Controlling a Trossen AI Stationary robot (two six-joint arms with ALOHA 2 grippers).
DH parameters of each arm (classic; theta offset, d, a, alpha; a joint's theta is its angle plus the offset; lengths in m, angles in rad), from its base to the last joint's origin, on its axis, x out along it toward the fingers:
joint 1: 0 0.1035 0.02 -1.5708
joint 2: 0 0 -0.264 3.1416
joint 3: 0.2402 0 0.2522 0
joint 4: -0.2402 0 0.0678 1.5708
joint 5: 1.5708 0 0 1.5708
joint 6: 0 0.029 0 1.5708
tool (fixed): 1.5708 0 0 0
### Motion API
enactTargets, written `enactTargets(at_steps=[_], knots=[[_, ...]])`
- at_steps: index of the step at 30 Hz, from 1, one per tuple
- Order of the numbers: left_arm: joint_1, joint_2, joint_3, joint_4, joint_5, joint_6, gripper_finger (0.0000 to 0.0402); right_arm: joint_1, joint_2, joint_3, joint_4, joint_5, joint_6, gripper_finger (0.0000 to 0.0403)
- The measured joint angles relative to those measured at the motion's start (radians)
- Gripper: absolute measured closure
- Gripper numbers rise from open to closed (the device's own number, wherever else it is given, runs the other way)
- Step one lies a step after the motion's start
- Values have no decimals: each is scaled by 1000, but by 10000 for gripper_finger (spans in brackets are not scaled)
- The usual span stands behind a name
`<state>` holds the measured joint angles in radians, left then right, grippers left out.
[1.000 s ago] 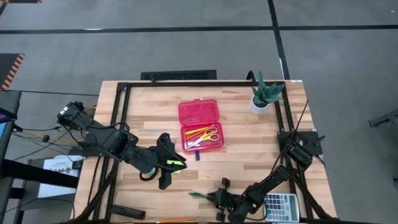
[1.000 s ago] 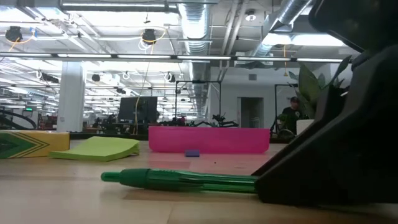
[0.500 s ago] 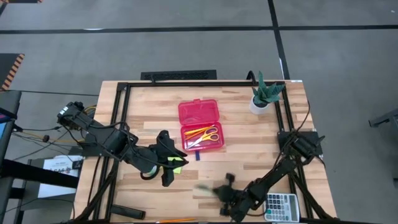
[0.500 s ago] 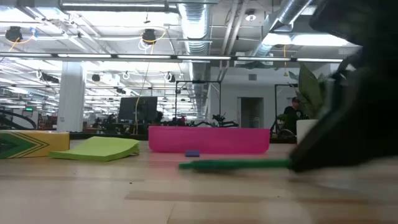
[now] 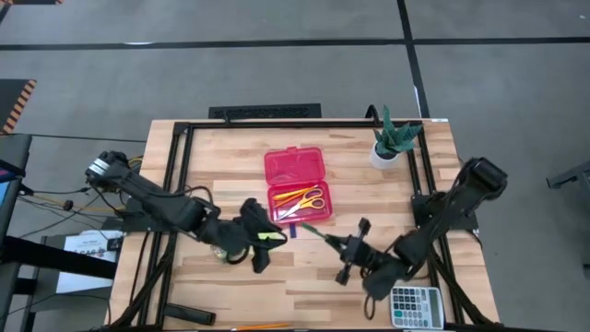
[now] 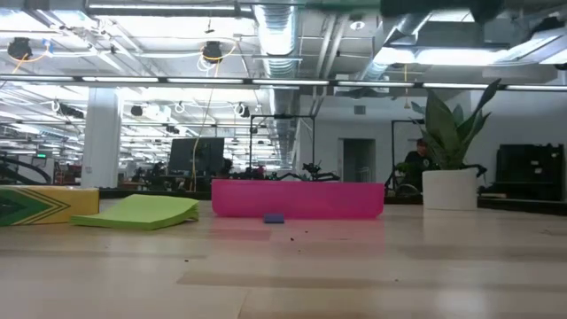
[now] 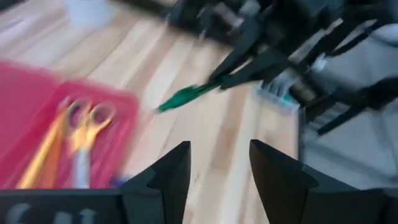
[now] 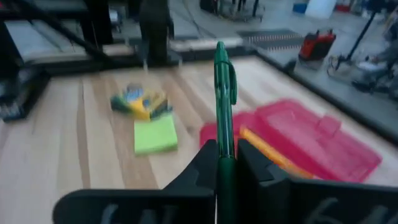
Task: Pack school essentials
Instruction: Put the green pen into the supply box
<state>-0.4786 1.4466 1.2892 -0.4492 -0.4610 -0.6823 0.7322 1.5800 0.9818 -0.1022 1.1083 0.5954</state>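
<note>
Your right gripper (image 5: 337,245) was clamped on the green pen (image 8: 222,99), holding it above the table (image 5: 369,203) just beside the open pink case (image 5: 297,184), where the scissors (image 5: 309,199) lay. Your left gripper (image 5: 265,238) hovered open near the case's other side.

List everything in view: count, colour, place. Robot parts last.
Pencil case: one, pink, open, table centre.
Scissors: one, orange-yellow handles, inside the case.
Eraser: one, blue, on the table before the case.
Sticky-note pad: one, lime, on the table.
Crayon box: one, yellow-green, beside the pad.
Plant: one, green, white pot, far right corner.
Calculator: one, grey, near right edge.
Pen: one, green, held.
Left gripper: open, left of the case.
Right gripper: shut on the pen.
</note>
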Motion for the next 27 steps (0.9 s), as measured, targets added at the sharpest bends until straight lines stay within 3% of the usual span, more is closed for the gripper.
enactTargets(at_steps=[4,9,14,22,27], knots=[[57,-4,-115,352,98,99,241,-20,-83,-9,103,16,-162,362],[111,-16,-260,699,74,160,241,-22,-146,-8,225,19,-357,366],[159,0,-349,1013,75,185,241,-29,-174,-7,287,19,-445,362],[210,12,-356,1111,97,193,241,-76,-166,-7,400,15,-551,360],[221,12,-356,1129,125,193,241,-126,-167,-6,445,-42,-581,358]])
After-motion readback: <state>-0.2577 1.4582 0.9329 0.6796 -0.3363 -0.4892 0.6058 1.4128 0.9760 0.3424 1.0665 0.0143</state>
